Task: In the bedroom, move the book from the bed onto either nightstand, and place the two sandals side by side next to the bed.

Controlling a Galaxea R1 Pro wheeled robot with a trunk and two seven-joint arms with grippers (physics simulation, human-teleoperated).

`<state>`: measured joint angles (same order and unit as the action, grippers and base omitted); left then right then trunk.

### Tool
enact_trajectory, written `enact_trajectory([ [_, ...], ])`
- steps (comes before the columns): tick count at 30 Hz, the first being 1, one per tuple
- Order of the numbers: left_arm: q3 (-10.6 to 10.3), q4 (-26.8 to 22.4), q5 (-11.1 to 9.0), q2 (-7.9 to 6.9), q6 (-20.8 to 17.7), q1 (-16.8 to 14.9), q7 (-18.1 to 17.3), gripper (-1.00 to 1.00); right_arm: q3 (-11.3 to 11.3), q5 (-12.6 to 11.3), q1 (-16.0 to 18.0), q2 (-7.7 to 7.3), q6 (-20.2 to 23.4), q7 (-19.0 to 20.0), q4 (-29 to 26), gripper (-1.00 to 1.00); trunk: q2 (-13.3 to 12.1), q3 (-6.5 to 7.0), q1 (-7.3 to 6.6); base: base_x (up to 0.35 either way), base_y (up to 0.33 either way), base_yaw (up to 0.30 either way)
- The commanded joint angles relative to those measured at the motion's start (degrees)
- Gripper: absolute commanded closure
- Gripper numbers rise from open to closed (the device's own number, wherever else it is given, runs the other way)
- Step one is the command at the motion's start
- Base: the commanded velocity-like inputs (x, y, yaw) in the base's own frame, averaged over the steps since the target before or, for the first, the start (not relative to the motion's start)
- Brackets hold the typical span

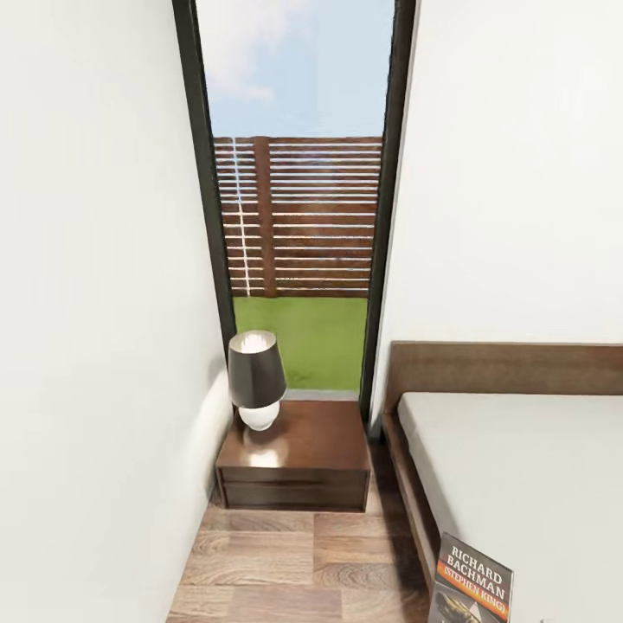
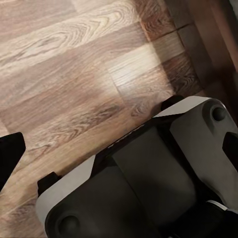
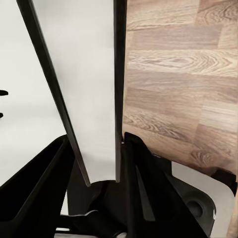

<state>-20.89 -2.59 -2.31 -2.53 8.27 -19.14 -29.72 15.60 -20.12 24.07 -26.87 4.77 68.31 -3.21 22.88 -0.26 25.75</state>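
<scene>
Now, bedroom corner: plank floor [image 1: 285, 562], tall window [image 1: 298, 216], nightstand [image 1: 294, 463] beside the bed [image 1: 519, 467].
Book [image 1: 472, 584], cut off, is at the mattress edge; right gripper [image 3: 94, 163] pinches the book; left gripper's state unclear.

The head camera looks forward and down at the nightstand [image 1: 294, 454]. Both wrist cameras look down close at the wood floor [image 2: 74, 99].

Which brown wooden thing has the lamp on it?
The nightstand, the small cabinet by the window, carries the lamp. The bed frame beside it holds a white mattress.
</scene>
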Motion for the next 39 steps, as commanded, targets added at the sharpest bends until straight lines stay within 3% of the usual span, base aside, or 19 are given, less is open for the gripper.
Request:
enact_trajectory([
  [1, -0.47, 0.04, -0.24, -0.01, 0.33, -0.02, -0.07, -1.0, 0.3, -0.63, 0.01, -0.03, 0.5, 0.15, -0.04, 1.0, 0.04, -0.03, 0.04, 0.073, 0.0, 0.056],
  [10, -0.47, 0.04, -0.24, -0.01, 0.32, -0.02, -0.05, -1.0, 0.3, -0.63, 0.01, -0.03, 0.5, 0.15, -0.04, 1.0, 0.04, -0.03, 0.04, 0.075, 0.0, 0.012],
  [39, -0.47, 0.04, -0.24, -0.01, 0.32, -0.02, -0.06, -1.0, 0.3, -0.63, 0.01, -0.03, 0.5, 0.15, -0.04, 1.0, 0.04, -0.03, 0.04, 0.3, 0.0, 0.0],
])
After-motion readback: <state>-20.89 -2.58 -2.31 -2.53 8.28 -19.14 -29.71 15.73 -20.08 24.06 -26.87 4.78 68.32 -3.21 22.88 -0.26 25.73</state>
